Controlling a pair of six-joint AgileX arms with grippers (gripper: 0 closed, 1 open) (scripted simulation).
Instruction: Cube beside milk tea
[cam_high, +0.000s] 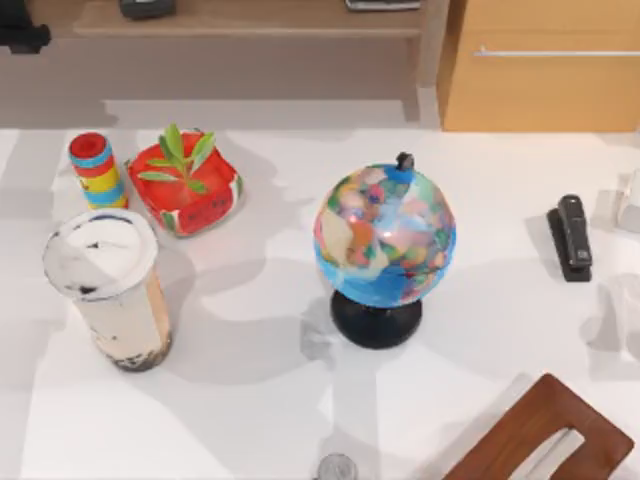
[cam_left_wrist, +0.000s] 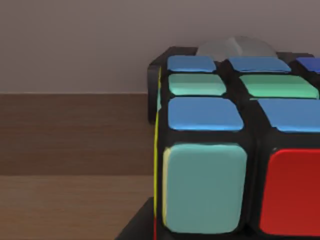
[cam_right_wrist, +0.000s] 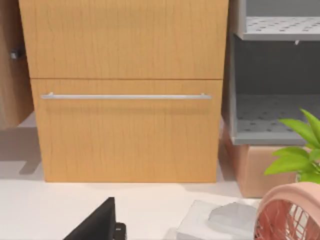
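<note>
Top view: tall clear plastic cup of beige milk tea (cam_high: 110, 290), dark pearls at its bottom and white film top, stands near the bench's left edge, forward of a small red-blue-yellow striped cylinder (cam_high: 97, 170) and a red watermelon-patterned square plant pot (cam_high: 186, 186). A multicoloured globe on a black base (cam_high: 383, 250) sits mid-bench; a black stapler (cam_high: 571, 237) lies near the right edge. White bench (cam_high: 250, 400) bare just right of the cup.
Left wrist view: small puzzle cube with black grid lines (cam_left_wrist: 235, 150) is right up against the camera, blue, green, pale teal and red squares showing, a thin yellow edge at its side. Dark finger parts flank it behind and below, so I judge the left jaws clamped on the cube, carried off the bench.
Right wrist view: faces a wooden drawer front (cam_right_wrist: 125, 95); right jaws: cannot tell.
Step in hand: judged transport of the cube toward the cup.
Next move: lower the cube onto bare bench just beside the cup, without nudging it, then release.
</note>
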